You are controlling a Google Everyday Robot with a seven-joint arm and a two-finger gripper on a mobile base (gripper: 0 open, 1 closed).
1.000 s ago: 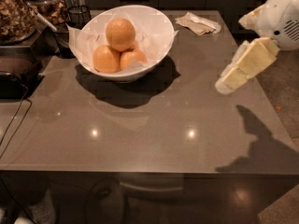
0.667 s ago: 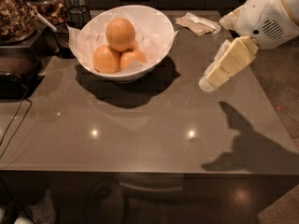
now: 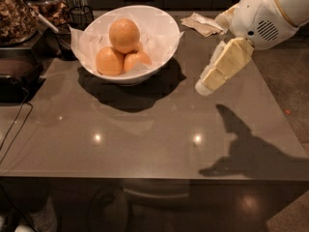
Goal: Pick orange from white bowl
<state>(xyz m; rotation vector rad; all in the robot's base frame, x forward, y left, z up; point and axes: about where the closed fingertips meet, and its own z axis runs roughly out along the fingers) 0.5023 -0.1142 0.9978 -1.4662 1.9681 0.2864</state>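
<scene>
Now gripper (image 3: pixel 205 84) over glossy grey-brown table (image 3: pixel 145 144) — right of white bowl (image 3: pixel 126 77).

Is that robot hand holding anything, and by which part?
Nothing is held. The gripper hangs in the air right of the white bowl; the orange sits in the bowl atop two other fruits.

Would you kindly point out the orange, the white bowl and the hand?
orange (image 3: pixel 124 35): camera view, centre of the topmost fruit.
white bowl (image 3: pixel 145 9): camera view, far rim.
hand (image 3: pixel 206 85): camera view, its tip, right of the white bowl.
</scene>
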